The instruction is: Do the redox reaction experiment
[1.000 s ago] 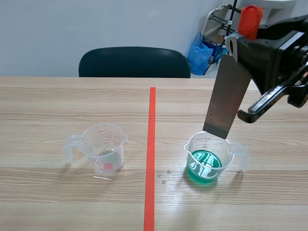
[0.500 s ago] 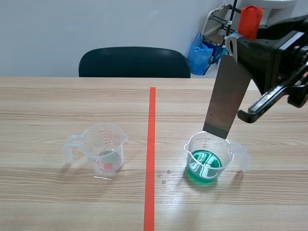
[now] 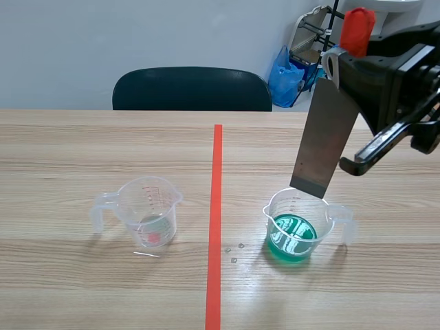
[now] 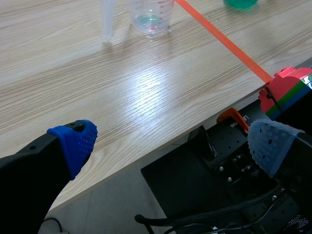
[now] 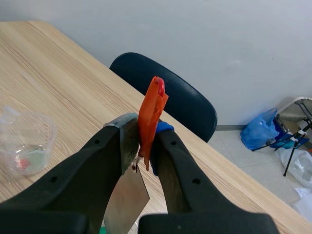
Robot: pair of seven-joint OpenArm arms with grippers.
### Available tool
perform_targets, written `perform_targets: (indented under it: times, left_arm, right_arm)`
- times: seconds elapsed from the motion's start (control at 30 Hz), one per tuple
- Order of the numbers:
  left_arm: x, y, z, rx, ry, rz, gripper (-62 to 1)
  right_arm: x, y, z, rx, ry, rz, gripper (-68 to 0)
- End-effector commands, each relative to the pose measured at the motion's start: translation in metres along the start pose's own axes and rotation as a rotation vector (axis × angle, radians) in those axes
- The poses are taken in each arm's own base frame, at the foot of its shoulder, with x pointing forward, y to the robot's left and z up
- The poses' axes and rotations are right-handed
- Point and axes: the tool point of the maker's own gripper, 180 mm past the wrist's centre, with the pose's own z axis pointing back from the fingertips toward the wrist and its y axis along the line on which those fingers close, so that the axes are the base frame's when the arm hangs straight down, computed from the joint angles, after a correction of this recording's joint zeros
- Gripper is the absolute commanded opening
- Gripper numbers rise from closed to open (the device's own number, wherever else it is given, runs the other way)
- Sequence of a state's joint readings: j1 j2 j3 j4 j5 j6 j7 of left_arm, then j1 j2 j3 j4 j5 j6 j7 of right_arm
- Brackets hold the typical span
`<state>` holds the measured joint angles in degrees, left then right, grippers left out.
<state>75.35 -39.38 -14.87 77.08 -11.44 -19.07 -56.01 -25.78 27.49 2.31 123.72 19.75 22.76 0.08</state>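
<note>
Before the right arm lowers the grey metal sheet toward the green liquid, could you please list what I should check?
1. Grip: right gripper shut on the grey metal sheet at its red handle: ok.
2. Clear plastic measuring cup upright, green liquid inside: ok.
3. Sheet's lower edge over the cup's mouth: cannot tell. It overlaps the far rim in the scene view, but depth is unclear.
4. Left gripper open, back at the near edge of the wooden table: ok.
5. Table dry near the cup: not ok. There are small droplets beside the orange-red tape line.
</note>
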Motion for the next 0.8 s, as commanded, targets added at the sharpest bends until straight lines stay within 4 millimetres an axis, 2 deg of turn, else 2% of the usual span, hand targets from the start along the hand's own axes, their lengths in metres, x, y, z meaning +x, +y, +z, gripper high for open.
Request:
perform_targets:
  times: [0.0, 0.6, 0.77]
  left_arm:
    - [0.005, -0.0015, -0.0009, 0.001, -0.025, 0.006, 1.4]
    - [0.0051, -0.0013, -0.0009, 0.002, -0.026, 0.006, 1.4]
    - [0.0099, 0.0069, -0.0014, 0.039, -0.05, 0.02, 1.4]
  right_arm:
    - [0.0108, -0.0013, 0.0005, 0.001, -0.032, 0.018, -65.6]
    - [0.0108, -0.0013, 0.0005, 0.001, -0.032, 0.018, -65.6]
    - [0.0108, -0.0013, 0.0005, 0.001, -0.032, 0.018, -65.6]
